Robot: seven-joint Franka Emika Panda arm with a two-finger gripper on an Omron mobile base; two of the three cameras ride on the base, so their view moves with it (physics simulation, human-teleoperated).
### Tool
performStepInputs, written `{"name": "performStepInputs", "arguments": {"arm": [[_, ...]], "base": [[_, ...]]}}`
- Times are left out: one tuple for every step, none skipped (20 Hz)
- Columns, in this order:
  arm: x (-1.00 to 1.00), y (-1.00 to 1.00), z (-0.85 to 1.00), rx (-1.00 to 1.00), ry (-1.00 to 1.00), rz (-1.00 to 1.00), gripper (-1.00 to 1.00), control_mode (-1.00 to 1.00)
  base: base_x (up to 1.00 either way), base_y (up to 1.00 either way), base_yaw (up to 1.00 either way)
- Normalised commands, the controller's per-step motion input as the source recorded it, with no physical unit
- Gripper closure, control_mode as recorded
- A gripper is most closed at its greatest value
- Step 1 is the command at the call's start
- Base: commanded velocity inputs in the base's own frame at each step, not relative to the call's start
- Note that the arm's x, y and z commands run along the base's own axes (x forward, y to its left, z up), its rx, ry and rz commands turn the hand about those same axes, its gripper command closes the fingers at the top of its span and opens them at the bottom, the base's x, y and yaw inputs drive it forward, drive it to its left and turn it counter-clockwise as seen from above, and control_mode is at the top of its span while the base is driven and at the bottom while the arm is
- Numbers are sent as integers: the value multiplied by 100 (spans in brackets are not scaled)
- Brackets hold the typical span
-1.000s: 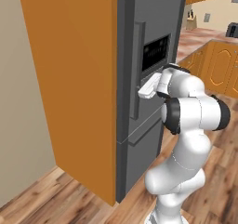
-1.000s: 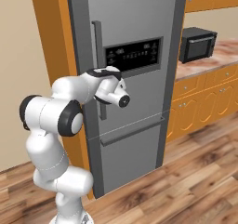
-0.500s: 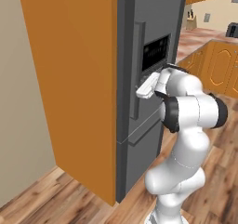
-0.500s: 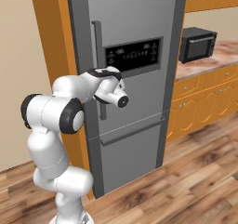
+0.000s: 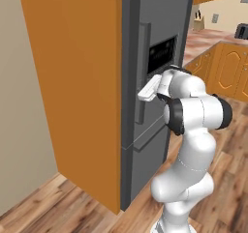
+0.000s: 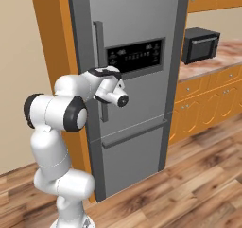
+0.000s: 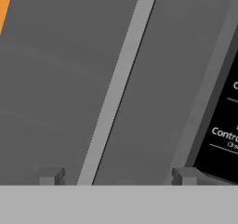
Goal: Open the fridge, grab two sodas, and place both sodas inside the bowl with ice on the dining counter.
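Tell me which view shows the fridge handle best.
The right base view: the fridge handle stands nearly full length, gripper at it. The left base view gives it edge-on; the hand view shows a pale strip between the spread fingertips.

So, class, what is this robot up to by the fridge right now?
The white robot arm has brought its claw up to the long vertical handle of the tall grey fridge. In the hand view the handle runs between the two fingertips, which stand apart on either side of it, so the claw is open and has not closed on it. The fridge door is shut, with the black display panel just beside the handle. No sodas have been taken out yet.
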Motion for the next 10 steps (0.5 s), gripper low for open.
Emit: {"name": "performStepInputs", "arguments": {"arm": [[14, 31, 0, -1, 4, 0, 100, -100], [0, 19, 0, -6, 4, 0, 100, -100], [0, 11, 0, -5, 1, 0, 100, -100], [0, 0, 0, -1, 0, 0, 100, -100], [0, 0, 0, -1, 0, 0, 100, -100], [0, 0, 0, 0, 0, 0, 100, -100], [0, 0, 0, 0, 0, 0, 100, -100], [0, -3, 0, 0, 0, 0, 100, -100], [0, -13, 0, 0, 0, 0, 100, -100], [-3, -22, 0, 0, 0, -4, 100, -100]], "base": [[0, 0, 0], [0, 0, 0], [0, 0, 0], [0, 0, 0], [0, 0, 0], [0, 0, 0], [0, 0, 0], [0, 0, 0], [0, 0, 0], [0, 0, 0]]}}
